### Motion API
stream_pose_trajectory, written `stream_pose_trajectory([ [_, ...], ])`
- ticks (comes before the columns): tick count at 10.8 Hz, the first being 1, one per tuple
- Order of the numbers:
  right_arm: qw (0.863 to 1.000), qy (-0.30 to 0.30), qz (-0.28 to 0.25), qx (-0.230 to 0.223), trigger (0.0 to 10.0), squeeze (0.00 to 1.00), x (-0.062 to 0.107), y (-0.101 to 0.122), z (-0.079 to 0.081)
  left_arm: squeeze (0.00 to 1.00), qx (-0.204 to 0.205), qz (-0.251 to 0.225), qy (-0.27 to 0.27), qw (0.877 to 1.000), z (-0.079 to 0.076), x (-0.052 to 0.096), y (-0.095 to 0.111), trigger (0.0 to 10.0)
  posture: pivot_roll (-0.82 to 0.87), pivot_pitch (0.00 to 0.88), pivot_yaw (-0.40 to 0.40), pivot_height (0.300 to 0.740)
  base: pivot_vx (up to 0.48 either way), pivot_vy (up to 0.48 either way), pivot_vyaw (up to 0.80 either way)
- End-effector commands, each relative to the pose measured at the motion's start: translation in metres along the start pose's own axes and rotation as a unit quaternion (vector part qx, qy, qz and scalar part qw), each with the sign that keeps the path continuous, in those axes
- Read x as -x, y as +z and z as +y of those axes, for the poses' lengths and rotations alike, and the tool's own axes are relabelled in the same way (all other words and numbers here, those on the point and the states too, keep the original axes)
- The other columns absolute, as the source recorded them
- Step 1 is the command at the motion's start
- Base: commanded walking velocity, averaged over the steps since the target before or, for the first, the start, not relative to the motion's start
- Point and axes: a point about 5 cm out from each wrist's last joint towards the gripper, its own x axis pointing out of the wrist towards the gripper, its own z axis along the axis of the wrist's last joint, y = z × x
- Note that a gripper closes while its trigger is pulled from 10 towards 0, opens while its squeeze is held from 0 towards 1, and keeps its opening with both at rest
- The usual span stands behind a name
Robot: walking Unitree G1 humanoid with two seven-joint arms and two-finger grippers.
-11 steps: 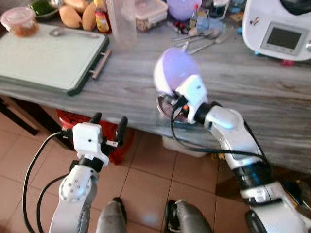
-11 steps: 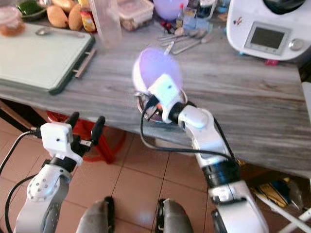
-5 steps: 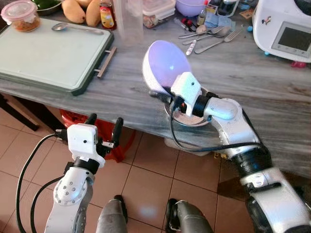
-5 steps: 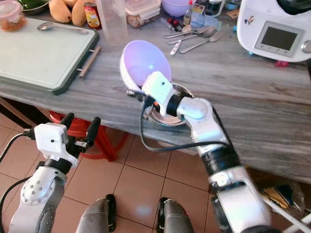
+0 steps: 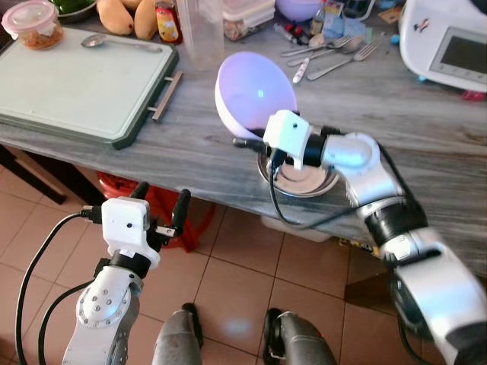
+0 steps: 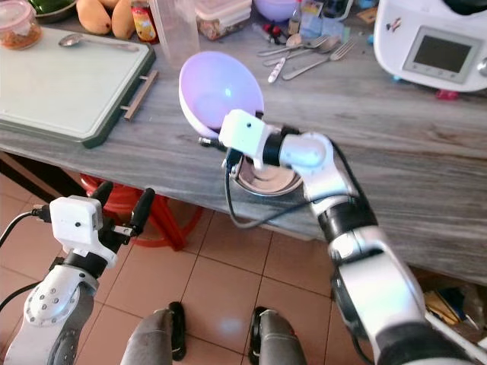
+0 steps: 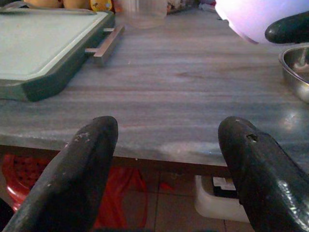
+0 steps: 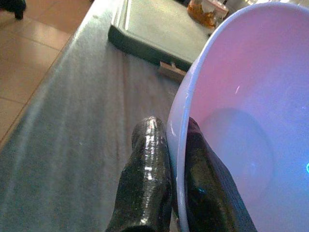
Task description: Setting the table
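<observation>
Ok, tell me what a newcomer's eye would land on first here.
First the lilac bowl, tilted in the air above the grey wooden table, its rim pinched by the right hand. Just beneath it, a steel bowl sits near the table's front edge. The left hand hangs open in front of the table, holding nothing.

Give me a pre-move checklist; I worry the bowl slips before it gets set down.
1. Right gripper pinching the lavender bowl rim, one finger inside, one outside: ok.
2. Bowl lifted off the wooden counter: ok.
3. Bowl level: not ok, tilted.
4. Metal bowl under the wrist, near the counter edge: not ok, in the way.
5. Left gripper open, in front of the counter edge: ok.
6. Grip firmness: cannot tell.
</observation>
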Motion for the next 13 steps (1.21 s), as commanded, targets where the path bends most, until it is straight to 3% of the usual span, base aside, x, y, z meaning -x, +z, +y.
stream_pose_trajectory([
  [1, 1.0, 0.002, 0.001, 0.014, 10.0, 0.0, -0.001, 0.001, -0.002, 0.0, 0.0, 0.004, 0.0, 1.0, 0.001, 0.003, 0.001, 10.0, 0.08, 0.288, 0.027, 0.74, 0.0, 0.0, 0.0],
  [7, 0.999, 0.01, 0.013, 0.031, 10.0, 0.0, -0.017, -0.003, -0.002, 0.0, 0.002, 0.013, 0.008, 1.0, 0.002, 0.005, 0.001, 10.0, 0.09, 0.299, 0.02, 0.74, 0.0, 0.0, 0.0],
  [8, 0.999, 0.011, 0.015, 0.032, 10.0, 0.26, -0.018, -0.004, -0.002, 0.0, 0.003, 0.014, 0.01, 1.0, 0.002, 0.005, 0.001, 10.0, 0.09, 0.297, 0.019, 0.74, 0.0, 0.0, 0.0],
  [9, 0.999, 0.008, 0.016, 0.034, 10.0, 0.74, -0.017, -0.004, -0.003, 0.0, 0.002, 0.014, 0.01, 1.0, 0.002, 0.005, 0.001, 10.0, 0.09, 0.298, 0.019, 0.74, 0.0, 0.0, 0.0],
  [10, 0.999, 0.002, 0.018, 0.034, 10.0, 1.0, -0.016, -0.005, -0.004, 0.0, 0.003, 0.016, 0.011, 1.0, 0.002, 0.005, 0.001, 10.0, 0.09, 0.296, 0.02, 0.74, 0.0, 0.0, 0.0],
  [13, 0.998, -0.004, 0.026, 0.048, 10.0, 1.0, -0.014, -0.006, -0.007, 0.0, 0.003, 0.017, 0.008, 1.0, 0.001, 0.003, 0.0, 10.0, 0.09, 0.29, 0.019, 0.74, 0.0, 0.0, 0.0],
])
